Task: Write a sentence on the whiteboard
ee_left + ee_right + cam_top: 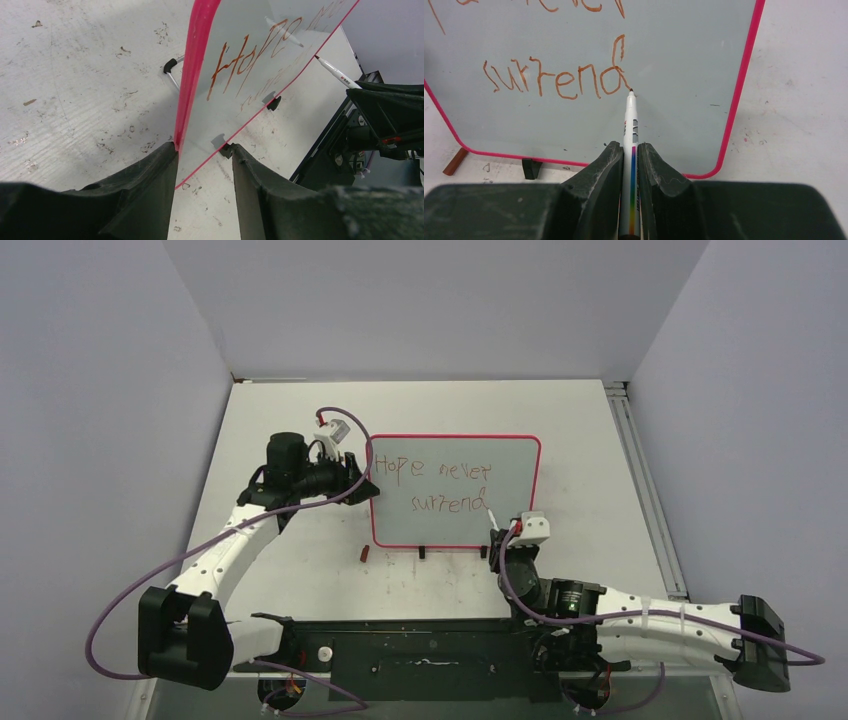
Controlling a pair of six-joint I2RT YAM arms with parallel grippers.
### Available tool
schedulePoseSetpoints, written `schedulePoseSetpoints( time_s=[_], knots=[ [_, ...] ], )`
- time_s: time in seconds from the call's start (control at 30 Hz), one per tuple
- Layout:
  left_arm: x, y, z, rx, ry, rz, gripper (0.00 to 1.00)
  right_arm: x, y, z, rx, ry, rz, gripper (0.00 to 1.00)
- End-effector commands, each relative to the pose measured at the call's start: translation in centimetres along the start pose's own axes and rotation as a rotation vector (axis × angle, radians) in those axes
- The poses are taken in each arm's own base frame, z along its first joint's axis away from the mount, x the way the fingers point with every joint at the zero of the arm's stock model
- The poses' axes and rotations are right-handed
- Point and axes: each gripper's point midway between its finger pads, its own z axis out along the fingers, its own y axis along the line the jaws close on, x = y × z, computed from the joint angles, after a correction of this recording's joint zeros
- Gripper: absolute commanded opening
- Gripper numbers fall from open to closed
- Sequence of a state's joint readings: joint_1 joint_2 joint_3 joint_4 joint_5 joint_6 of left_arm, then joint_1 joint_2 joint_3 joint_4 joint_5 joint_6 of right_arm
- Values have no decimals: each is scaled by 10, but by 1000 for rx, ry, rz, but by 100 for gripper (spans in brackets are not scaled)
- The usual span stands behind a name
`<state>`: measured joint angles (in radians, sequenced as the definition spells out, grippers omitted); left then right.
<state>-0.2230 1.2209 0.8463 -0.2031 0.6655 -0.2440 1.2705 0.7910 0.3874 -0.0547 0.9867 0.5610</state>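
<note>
The whiteboard (510,465) stands upright at mid-table, white with a pink-red frame. The sentence (430,485) reads "Hope never" above "surrend" in reddish-brown. My left gripper (358,476) straddles the board's left edge (192,75), partly open. My right gripper (500,540) is shut on a white marker (630,130) with a rainbow stripe. The marker's tip is at the board, just right of the "d" of the second line (559,80). The marker also shows in the left wrist view (337,72).
A small red marker cap (365,553) lies on the table by the board's lower left corner. Two black feet (423,552) stick out under the board. A black base rail (420,655) runs along the near edge, and a metal rail (640,490) along the right.
</note>
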Motion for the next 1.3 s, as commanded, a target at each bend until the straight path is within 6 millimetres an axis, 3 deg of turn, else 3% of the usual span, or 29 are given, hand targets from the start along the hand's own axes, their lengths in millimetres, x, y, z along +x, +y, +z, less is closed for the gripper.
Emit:
schedulePoseSetpoints(
  time_s=[0.0, 0.17, 0.4, 0.6, 0.9, 1.27],
  knots=[
    [-12, -12, -1, 48, -43, 44, 44, -30, 12, -6, -59, -34, 38, 5],
    [-10, -10, 1, 47, -32, 35, 45, -43, 17, -10, -161, -29, 49, 5],
    [-9, -6, 7, 50, -19, 23, 43, -53, 6, -1, -229, -35, 69, 5],
    [-7, -8, 8, 62, -11, 18, 41, -41, -1, 12, -239, 6, 81, 5],
    [-5, -4, 8, 37, -10, 19, 38, -36, 7, 16, -282, 11, 104, 5],
    [-5, 0, 9, 20, -2, 21, 34, -34, -14, 11, -193, 39, 82, 5]
  ],
)
